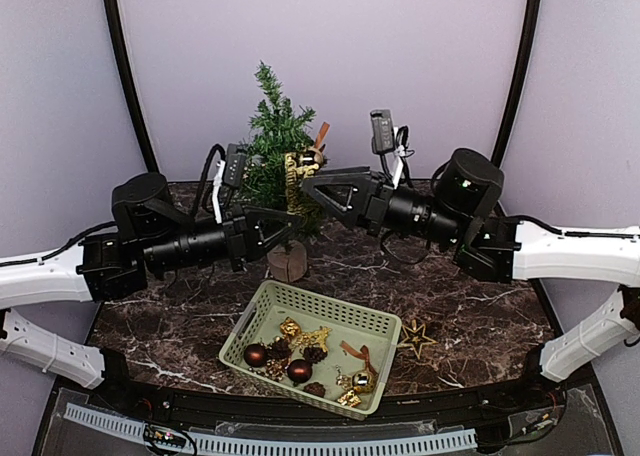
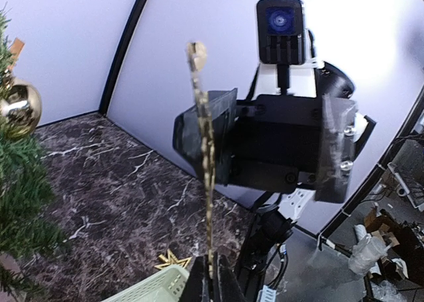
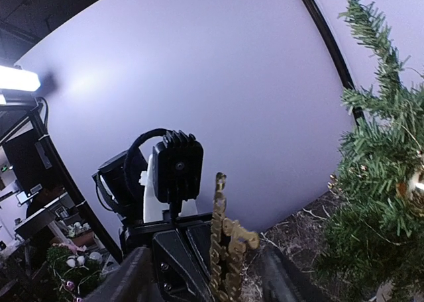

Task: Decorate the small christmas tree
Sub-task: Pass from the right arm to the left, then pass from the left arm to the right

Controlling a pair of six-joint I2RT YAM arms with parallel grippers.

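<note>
left fingers [image 2: 197, 287] clenched on low edge of gold ornament [image 2: 207, 183], right fingers [image 3: 136, 279] released (handover?). risk: thin pinch pivots, ornament drops to bench [image 1: 480, 306], missing small christmas tree [image 1: 272, 141] at 11 o'clock.

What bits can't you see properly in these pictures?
- The gold ornament: the left wrist view shows it edge-on, so its shape is unclear.
- The left hand: mostly cut off by that view's bottom edge.
- The small christmas tree: in the top view the left hand hides its trunk, and the right wrist view's edge cuts it off.
- Trinkets in the basket: too small to name.
</note>
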